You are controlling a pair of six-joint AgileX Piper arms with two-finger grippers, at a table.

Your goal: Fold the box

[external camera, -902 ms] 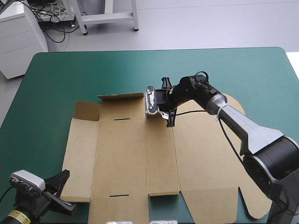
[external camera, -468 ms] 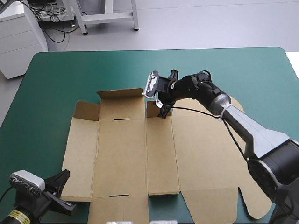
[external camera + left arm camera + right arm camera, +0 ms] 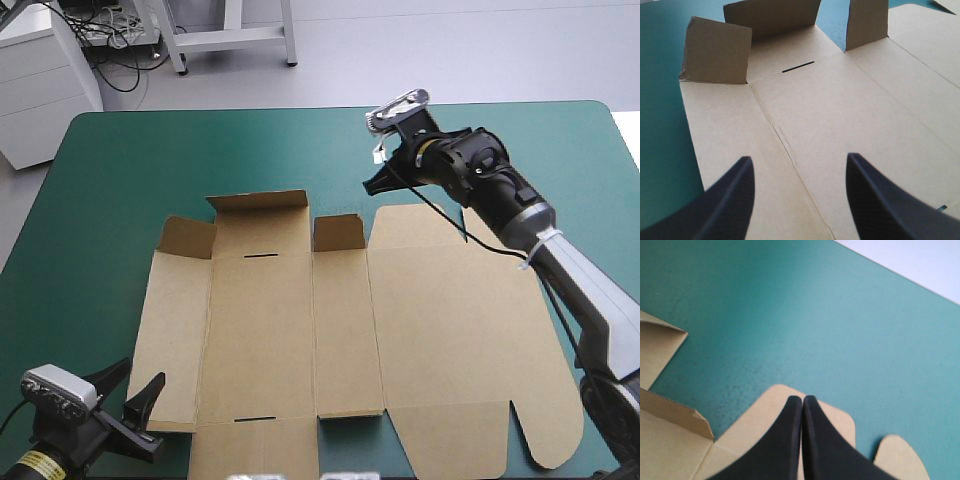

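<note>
Jaws stand wide on left gripper (image 3: pixel 797 160) at seven o'clock, pressed together on right gripper (image 3: pixel 803 399) at one; unheld flaps of the box (image 3: pixel 300 330) may sag.

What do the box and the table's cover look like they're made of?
The box: brown board, matt and unprinted, probably thin cardboard. It shows straight crease lines and cut slots, and its far flaps stand up stiffly. The table's cover: teal-green, smooth, with a faint sheen and fine speckling in the right wrist view. Whether it is a coated sheet or a mat is unclear.
</note>
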